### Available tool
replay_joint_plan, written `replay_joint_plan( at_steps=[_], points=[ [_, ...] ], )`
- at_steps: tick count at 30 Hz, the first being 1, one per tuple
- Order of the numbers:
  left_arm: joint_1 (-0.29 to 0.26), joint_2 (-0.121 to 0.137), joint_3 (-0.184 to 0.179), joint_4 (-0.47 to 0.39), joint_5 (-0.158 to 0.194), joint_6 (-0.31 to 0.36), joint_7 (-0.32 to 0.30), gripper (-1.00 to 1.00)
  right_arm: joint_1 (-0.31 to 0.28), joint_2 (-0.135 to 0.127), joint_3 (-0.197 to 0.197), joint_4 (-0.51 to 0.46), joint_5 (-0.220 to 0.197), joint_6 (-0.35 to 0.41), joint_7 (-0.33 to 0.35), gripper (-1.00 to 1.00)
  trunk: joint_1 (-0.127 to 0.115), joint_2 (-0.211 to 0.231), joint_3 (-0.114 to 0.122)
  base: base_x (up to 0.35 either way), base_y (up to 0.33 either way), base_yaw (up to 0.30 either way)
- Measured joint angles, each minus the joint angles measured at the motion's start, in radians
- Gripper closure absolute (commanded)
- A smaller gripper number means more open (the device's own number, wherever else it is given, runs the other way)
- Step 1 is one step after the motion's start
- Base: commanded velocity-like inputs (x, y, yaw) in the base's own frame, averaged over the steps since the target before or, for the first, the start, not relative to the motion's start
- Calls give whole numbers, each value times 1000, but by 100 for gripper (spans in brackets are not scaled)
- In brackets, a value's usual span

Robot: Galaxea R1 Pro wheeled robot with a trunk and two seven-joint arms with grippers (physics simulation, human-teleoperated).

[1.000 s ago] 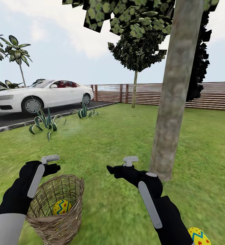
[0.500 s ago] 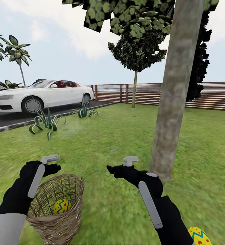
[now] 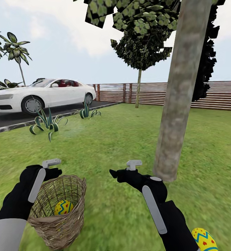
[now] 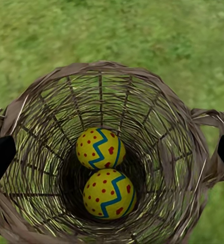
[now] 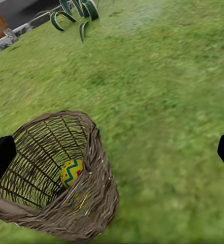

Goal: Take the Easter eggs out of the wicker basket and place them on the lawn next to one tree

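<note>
The wicker basket (image 3: 58, 212) is seen standing on the lawn (image 3: 115, 146), with the left gripper (image 3: 54, 167) held over its rim. Through the left wrist camera, two Easter eggs are seen lying in the basket's bottom, one egg (image 4: 100, 148) touching the other egg (image 4: 109, 193). The left fingers (image 4: 0, 157) are spread wide to either side of the basket's mouth, with nothing between them. The right gripper (image 3: 124, 169) is held above bare grass between the basket and the tree (image 3: 180, 94); its fingers (image 5: 0, 155) are likewise spread and empty. A third egg (image 3: 204, 239) is seen on the grass beside the right forearm, near the tree's base. A white car (image 3: 42, 94) is parked on the driveway, with a slatted fence (image 3: 220, 96) behind the lawn.
</note>
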Motion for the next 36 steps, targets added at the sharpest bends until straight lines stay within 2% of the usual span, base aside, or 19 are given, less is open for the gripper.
replay_joint_plan(
  at_steps=[3,10,14,19,22,26,33,36],
  points=[
    [0,1,0,0,0,0,0,-100,0,0,0,-1,0,0,0,-100,0,0,0,0,0,0],
    [-1,2,1,13,0,0,0,-100,0,1,2,-3,0,0,0,-100,3,-2,-27,0,0,0],
    [-3,-3,1,87,1,0,0,-100,0,1,2,-3,0,0,0,-100,4,-2,-31,0,0,0],
    [-23,-6,-2,132,2,0,0,-100,0,1,3,-3,0,0,-1,-100,4,-2,-31,0,0,0],
    [-69,-3,-4,152,1,0,1,-100,0,0,3,-3,0,0,-1,-100,4,-2,-31,0,0,0],
    [-136,0,-8,226,0,0,1,-100,0,0,2,-3,0,0,-1,-100,4,-2,-31,0,0,0],
    [-300,10,-14,420,0,0,2,-100,0,0,2,-3,0,0,-1,-100,7,-3,-58,0,0,0],
    [-334,12,-15,475,0,0,2,-100,0,0,2,-3,0,0,-1,-100,8,-4,-70,0,0,0]
  ],
)
